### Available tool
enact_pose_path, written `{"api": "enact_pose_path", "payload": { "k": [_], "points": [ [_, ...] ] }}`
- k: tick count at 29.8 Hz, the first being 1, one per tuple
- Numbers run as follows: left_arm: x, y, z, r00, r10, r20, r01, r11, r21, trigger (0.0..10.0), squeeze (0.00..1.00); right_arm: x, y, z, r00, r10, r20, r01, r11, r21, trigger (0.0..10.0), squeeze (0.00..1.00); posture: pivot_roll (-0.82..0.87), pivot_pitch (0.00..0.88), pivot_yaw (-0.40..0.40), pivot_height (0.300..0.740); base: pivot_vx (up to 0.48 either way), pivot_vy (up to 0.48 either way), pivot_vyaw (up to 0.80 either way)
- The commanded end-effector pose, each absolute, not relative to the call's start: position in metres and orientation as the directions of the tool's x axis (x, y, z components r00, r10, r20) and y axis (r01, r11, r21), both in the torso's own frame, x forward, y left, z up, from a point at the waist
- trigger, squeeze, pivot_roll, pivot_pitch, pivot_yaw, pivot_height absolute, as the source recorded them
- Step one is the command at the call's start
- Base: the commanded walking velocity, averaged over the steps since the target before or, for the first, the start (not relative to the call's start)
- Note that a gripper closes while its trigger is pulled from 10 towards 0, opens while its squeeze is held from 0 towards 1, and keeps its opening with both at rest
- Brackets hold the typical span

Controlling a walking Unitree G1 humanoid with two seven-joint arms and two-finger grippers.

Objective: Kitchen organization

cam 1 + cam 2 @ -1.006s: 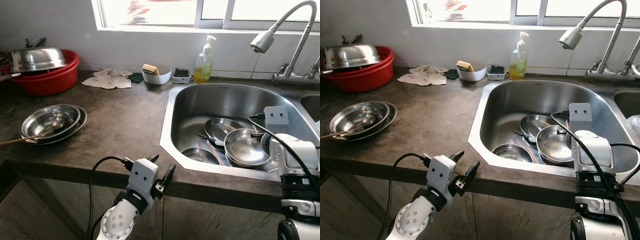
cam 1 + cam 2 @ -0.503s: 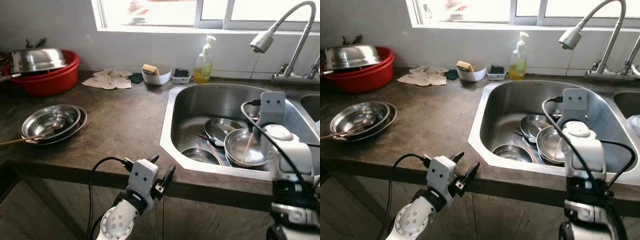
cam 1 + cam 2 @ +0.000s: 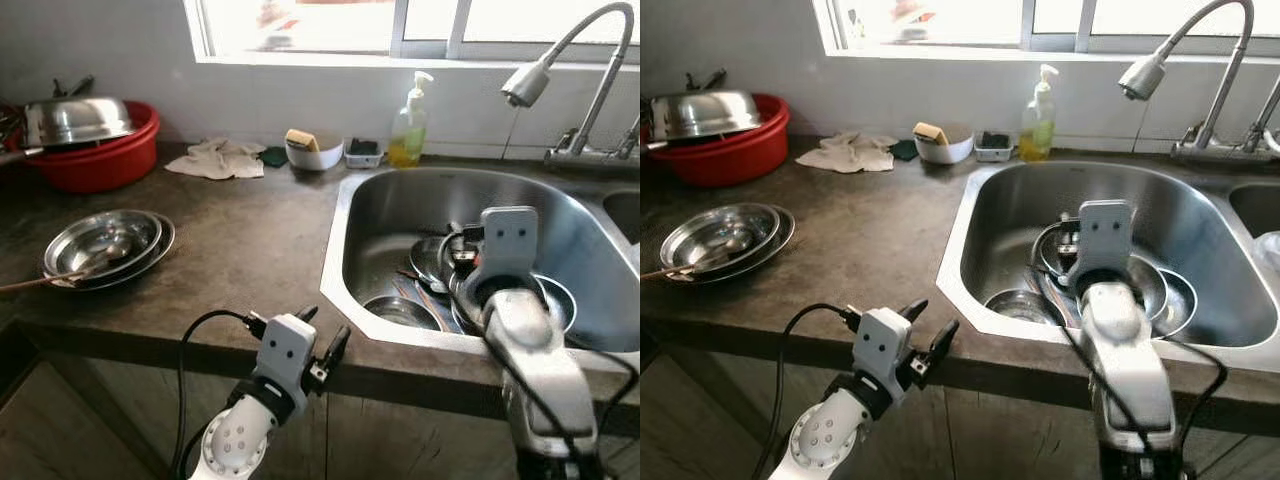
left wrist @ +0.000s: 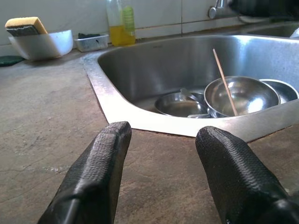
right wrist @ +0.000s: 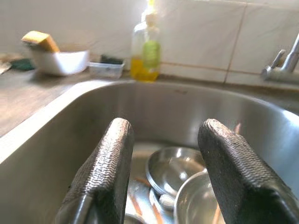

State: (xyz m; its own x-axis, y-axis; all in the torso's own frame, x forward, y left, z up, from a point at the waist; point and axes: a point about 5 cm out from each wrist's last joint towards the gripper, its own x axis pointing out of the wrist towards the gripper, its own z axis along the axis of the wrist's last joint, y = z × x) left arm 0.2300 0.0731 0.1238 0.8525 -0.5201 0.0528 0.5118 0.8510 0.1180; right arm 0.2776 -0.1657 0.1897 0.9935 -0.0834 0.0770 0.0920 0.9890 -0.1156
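Right gripper (image 5: 161, 172) hung over the sink (image 3: 400, 205), fingers spread above the bowls (image 3: 500, 300). Left gripper (image 4: 161, 177) sat low at the counter (image 3: 250, 250) edge, also spread, holding nothing.

Bowls (image 3: 500, 295) in sink (image 3: 400, 205), rt.

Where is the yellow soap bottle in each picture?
Left eye view: the soap bottle stands by the wall behind the sink.
Right eye view: same spot.
Left wrist view: far back, past the sink.
Right wrist view: straight ahead, behind the sink.
Shared landmark: the white bowl holding a sponge, beside it.
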Motion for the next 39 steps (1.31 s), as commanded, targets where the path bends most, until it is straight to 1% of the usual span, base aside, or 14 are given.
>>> {"api": "enact_pose_path", "payload": {
  "k": [1, 4, 9, 11, 19, 39],
  "points": [
    [0.230, 0.074, 0.124, 0.856, -0.514, 0.047, 0.506, 0.854, 0.116, 10.0, 0.00, 0.261, -0.154, 0.194, 0.988, -0.023, 0.153, 0.037, 0.996, -0.086, 10.0, 0.00, 0.03, 0.001, -0.010, 0.740, 0.000, 0.000, 0.00],
    [0.230, 0.074, 0.124, 0.857, -0.513, 0.047, 0.506, 0.856, 0.103, 10.0, 0.00, 0.250, -0.147, 0.185, 0.990, 0.007, 0.142, 0.005, 0.997, -0.083, 10.0, 0.00, 0.02, 0.000, -0.006, 0.740, 0.000, 0.000, 0.00],
    [0.229, 0.072, 0.123, 0.854, -0.518, 0.041, 0.513, 0.853, 0.095, 10.0, 0.00, 0.248, -0.142, 0.180, 0.989, 0.037, 0.145, -0.025, 0.996, -0.086, 10.0, 0.00, 0.02, 0.000, -0.005, 0.740, 0.000, 0.000, 0.00],
    [0.230, 0.072, 0.122, 0.854, -0.519, 0.040, 0.514, 0.853, 0.095, 10.0, 0.00, 0.248, -0.141, 0.180, 0.988, 0.039, 0.147, -0.026, 0.996, -0.091, 10.0, 0.00, 0.02, 0.000, -0.005, 0.740, 0.000, 0.000, 0.48],
    [0.230, 0.073, 0.122, 0.857, -0.515, 0.035, 0.509, 0.855, 0.100, 10.0, 0.00, 0.254, -0.141, 0.183, 0.983, 0.039, 0.177, -0.022, 0.995, -0.099, 10.0, 0.00, 0.03, 0.000, -0.011, 0.740, 0.000, 0.450, 0.79],
    [0.231, 0.074, 0.123, 0.865, -0.501, 0.044, 0.494, 0.863, 0.110, 10.0, 0.00, 0.267, -0.146, 0.195, 0.975, 0.034, 0.218, -0.025, 0.999, -0.043, 10.0, 0.00, 0.03, 0.000, -0.015, 0.740, 0.000, 0.000, 0.77]
  ]
}}
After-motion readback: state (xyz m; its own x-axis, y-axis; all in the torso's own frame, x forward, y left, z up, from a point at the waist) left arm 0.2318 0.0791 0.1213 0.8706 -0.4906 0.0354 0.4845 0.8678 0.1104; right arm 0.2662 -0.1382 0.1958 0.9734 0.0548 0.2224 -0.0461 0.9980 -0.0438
